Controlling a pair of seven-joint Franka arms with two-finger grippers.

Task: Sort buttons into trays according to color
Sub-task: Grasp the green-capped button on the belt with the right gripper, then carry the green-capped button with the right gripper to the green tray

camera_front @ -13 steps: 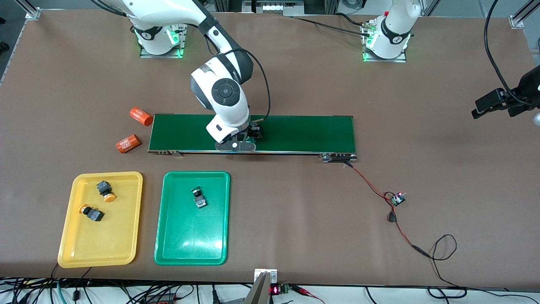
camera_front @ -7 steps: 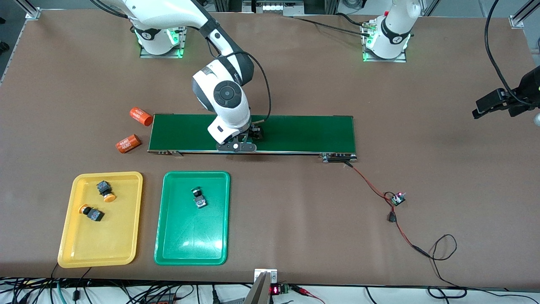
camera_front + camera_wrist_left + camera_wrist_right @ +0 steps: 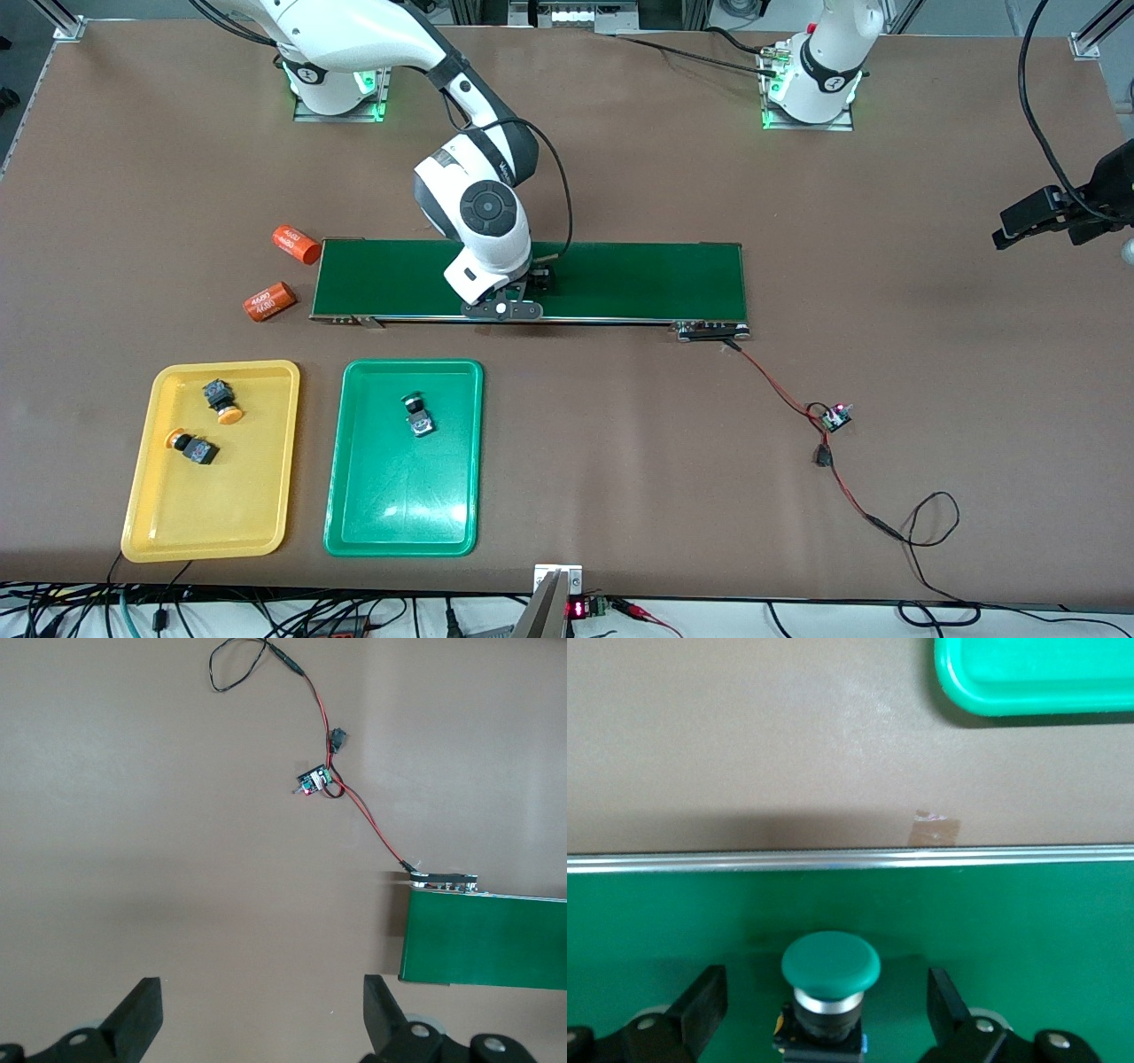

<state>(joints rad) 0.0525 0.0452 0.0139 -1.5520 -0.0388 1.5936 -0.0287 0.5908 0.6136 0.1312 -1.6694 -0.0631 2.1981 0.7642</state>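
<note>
A green button (image 3: 830, 964) stands cap-up on the dark-green conveyor belt (image 3: 638, 279), between the spread fingers of my right gripper (image 3: 826, 992), which is open and not touching it. In the front view the right gripper (image 3: 523, 292) is low over the belt's middle and hides that button. The yellow tray (image 3: 142, 470) holds two yellow-orange buttons (image 3: 221, 400) (image 3: 193, 447). The green tray (image 3: 399, 505) holds one green button (image 3: 416, 415). My left gripper (image 3: 1010, 232) waits open and empty, high over bare table near the left arm's end (image 3: 263, 992).
Two orange cylinders (image 3: 296, 245) (image 3: 268, 301) lie by the belt's end toward the right arm. A small circuit board (image 3: 834, 416) with red and black wires runs from the belt's other end. The green tray's corner (image 3: 1028, 682) lies just past the belt's metal edge.
The right arm's hand has shifted a little along the belt toward the left arm's end. The buttons in the trays and the left arm have not moved.
</note>
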